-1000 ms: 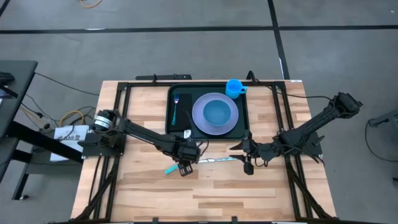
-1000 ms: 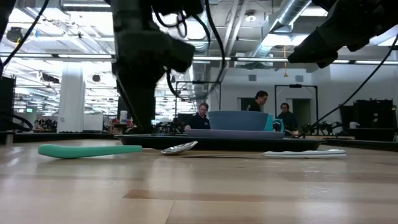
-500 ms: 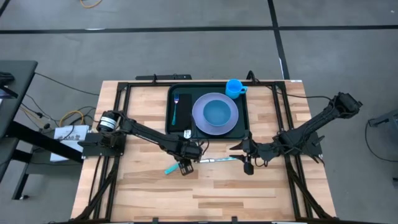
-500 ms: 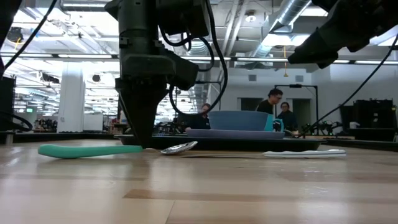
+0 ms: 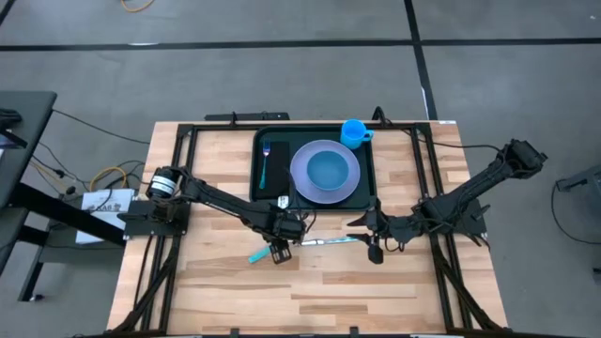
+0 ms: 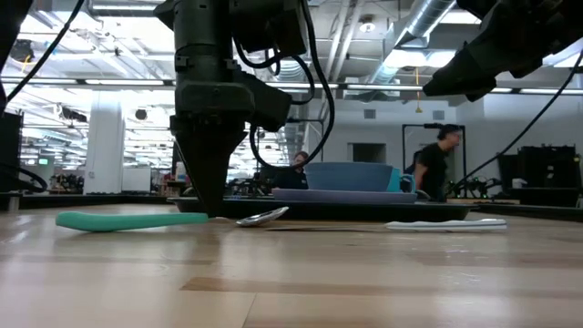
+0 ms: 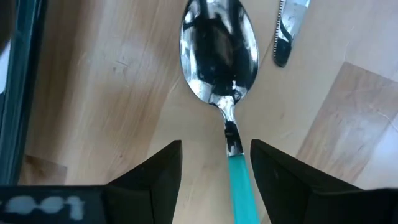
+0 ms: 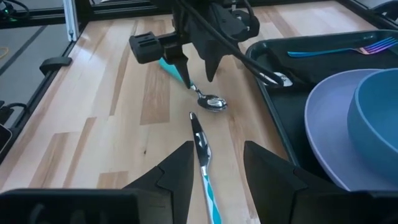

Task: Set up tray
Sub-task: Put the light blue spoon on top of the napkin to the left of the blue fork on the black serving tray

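Observation:
A spoon (image 7: 219, 56) with a teal handle (image 5: 257, 254) lies flat on the wood table, just in front of the dark green tray (image 5: 256, 141). My left gripper (image 7: 216, 144) points straight down over it, open. One finger stands on each side of the spoon's neck, and the tips reach down to the table (image 6: 211, 208). I cannot tell whether they touch the spoon. On the tray are a lavender plate (image 5: 299, 184) with a blue bowl (image 5: 327, 170), a teal-handled fork (image 5: 266, 161) and a blue cup (image 5: 354, 131). My right gripper (image 8: 217, 146) hangs open above a knife (image 8: 202, 155).
The knife (image 5: 329, 240) lies on the table between the two grippers, its tip close to the spoon's bowl. A small flat black piece (image 5: 280, 180) lies in the tray beside the fork. Bare wood stretches toward the table's near edge. People move in the room behind.
My left gripper has sunk straight down over the spoon's neck until its fingertips reach the table, its fingers staying apart. The spoon and knife have not moved.

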Controlling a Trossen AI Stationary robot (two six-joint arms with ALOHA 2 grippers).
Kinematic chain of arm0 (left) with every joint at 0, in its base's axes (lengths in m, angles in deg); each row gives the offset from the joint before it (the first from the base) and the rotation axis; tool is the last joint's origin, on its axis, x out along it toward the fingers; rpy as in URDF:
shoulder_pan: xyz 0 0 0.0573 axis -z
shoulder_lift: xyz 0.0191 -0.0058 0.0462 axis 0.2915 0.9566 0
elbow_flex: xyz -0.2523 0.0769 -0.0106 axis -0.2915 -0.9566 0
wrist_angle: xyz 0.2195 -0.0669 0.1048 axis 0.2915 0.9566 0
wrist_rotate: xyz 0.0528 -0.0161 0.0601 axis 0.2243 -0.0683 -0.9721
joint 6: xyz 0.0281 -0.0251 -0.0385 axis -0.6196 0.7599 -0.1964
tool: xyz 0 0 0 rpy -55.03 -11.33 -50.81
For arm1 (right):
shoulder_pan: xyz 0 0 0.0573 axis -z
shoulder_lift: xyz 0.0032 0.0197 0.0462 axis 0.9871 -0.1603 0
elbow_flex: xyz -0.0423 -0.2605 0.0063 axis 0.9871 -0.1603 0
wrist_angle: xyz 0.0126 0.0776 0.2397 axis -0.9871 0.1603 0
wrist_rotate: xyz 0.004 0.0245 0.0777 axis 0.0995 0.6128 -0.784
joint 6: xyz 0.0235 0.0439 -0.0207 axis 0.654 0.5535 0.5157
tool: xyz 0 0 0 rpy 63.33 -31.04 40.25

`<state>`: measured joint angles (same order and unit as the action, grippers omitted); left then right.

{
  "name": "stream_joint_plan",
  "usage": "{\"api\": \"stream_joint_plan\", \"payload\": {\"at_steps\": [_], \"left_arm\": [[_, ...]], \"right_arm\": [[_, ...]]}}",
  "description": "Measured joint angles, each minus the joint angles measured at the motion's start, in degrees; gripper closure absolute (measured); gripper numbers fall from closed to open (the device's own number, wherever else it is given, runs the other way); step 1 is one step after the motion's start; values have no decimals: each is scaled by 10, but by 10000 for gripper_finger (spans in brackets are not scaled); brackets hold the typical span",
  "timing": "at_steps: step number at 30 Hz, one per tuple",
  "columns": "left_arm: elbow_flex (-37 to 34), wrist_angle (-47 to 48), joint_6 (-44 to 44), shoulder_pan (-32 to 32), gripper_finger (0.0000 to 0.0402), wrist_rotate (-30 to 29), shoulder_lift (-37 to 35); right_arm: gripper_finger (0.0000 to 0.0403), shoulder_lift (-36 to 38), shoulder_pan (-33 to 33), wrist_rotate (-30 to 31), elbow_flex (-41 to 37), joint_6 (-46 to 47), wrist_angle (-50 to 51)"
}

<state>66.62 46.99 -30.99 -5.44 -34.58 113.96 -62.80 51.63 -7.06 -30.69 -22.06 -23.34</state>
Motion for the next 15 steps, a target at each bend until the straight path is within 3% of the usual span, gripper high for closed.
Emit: {"api": "stream_joint_plan", "payload": {"at_steps": [15], "left_arm": [[0,0,-3,0,223,-6,0]], "right_arm": [[272,0,0,-16,0,0,-1]]}}
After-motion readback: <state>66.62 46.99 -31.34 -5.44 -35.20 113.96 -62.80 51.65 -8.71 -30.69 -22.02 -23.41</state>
